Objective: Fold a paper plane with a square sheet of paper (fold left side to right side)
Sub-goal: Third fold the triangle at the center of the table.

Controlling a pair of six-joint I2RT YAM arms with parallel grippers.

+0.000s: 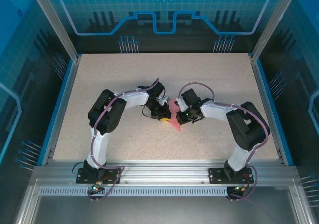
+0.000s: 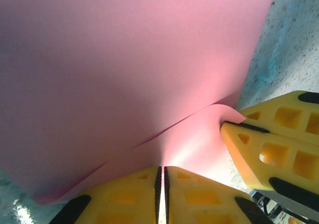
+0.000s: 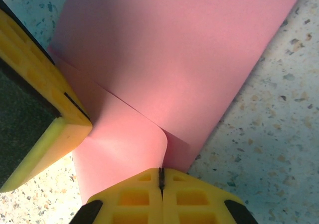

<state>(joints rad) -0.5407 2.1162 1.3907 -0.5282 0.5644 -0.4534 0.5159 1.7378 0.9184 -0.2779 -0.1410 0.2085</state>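
Observation:
The square sheet of paper is salmon pink and lies mid-table between the two wrists, partly folded, with one layer lifted over another. In the left wrist view the sheet covers most of the picture, and my left gripper is shut on its near edge with only a thin slit between the pads. My right gripper's yellow fingers pinch a curled corner at the right. In the right wrist view my right gripper is shut on the curled flap of the sheet. A left finger stands close at the left.
The speckled beige table is bounded by blue side rails and a metal front rail. Both arms bend inward, and their grippers meet at the centre, a few centimetres apart.

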